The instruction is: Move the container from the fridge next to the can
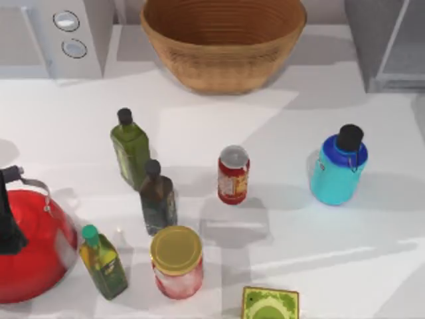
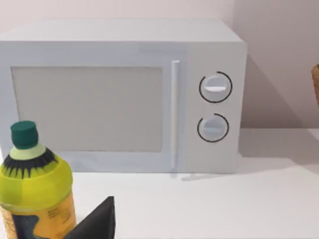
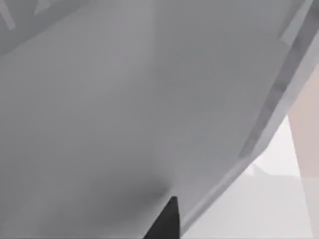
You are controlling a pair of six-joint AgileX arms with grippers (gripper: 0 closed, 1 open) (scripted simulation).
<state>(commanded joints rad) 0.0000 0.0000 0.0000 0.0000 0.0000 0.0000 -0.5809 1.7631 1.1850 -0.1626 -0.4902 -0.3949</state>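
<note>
container (image 1: 337,174) upright on bench (image 1: 319,252) toward right edge, well right of can (image 1: 233,175), outside fridge (image 1: 388,43) at back-right corner; pincer states: cannot tell for either arm

The squat cyan plastic bottle (image 1: 337,174) at centre right looks smooth and faintly translucent, under a matt black screw cap. The small red can (image 1: 233,175) at mid-frame has a shiny silver metal top. The round woven basket (image 1: 223,41) at upper centre looks ribbed and rough. The red kettle (image 1: 30,244) at lower left is glossy. The white table (image 1: 332,266) is smooth and matt.
</note>
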